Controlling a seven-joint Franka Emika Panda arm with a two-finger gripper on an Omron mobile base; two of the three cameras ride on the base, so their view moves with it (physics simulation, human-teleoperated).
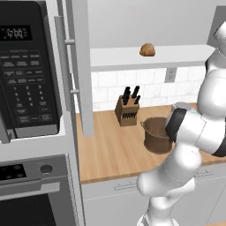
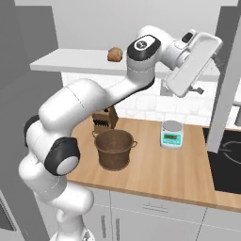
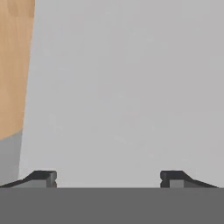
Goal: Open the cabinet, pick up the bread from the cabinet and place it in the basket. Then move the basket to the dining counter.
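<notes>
The cabinet point(image 1: 81, 66) is light grey and flat-fronted, and its 2 doors stand swung open; the left door shows edge-on with a long vertical silver bar handle, and the right door point(image 2: 228, 80) hangs out over the worktop. On its white shelf point(image 1: 176, 55) sits the bread point(image 1: 147, 50), a small rounded golden-brown roll, alone about midway back. Below, on the wooden worktop, stands the basket point(image 2: 114, 148), brown, round and bucket-shaped with tapering sides and small loop handles, upright and empty, just in front of a knife block.

basket point(image 1: 155, 134) partly behind arm, microwave point(image 1: 26, 66) cropped
</notes>
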